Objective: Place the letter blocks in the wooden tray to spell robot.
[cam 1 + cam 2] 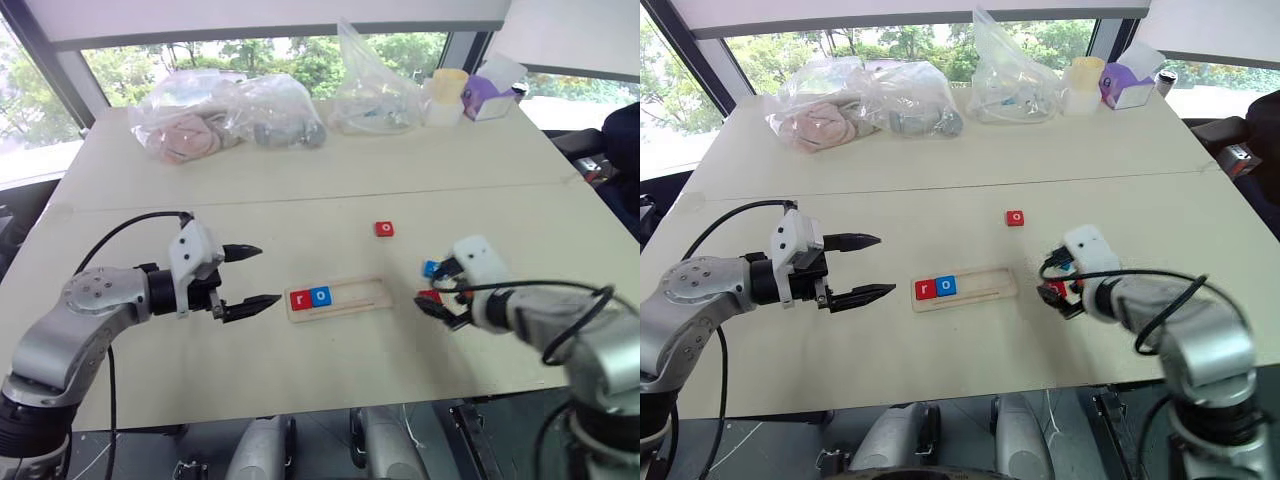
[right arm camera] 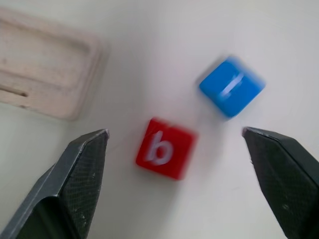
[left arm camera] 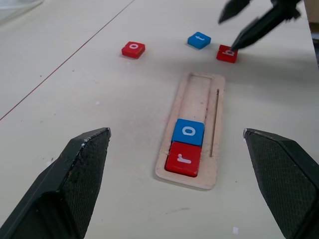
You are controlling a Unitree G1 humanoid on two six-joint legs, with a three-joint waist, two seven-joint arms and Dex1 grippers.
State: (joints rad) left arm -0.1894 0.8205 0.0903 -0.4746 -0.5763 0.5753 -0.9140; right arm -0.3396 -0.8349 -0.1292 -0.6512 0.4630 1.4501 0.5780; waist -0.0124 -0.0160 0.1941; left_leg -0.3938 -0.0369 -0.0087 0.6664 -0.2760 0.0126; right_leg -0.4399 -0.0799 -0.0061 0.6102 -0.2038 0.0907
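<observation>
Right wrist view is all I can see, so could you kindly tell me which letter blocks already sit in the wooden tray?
Observer: The wooden tray holds a red r and a blue o, side by side at its end nearer the left pincer.
Operator: Thank you; where is the other o?
Observer: The red o lies alone on the table, beyond the tray.
Operator: And the left pincer?
Observer: It hovers open beside the tray's r end, holding nothing.

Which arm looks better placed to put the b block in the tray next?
Right. Its open right gripper hangs right over the red b block; the left gripper waits open beyond the wooden tray's filled end.
</observation>
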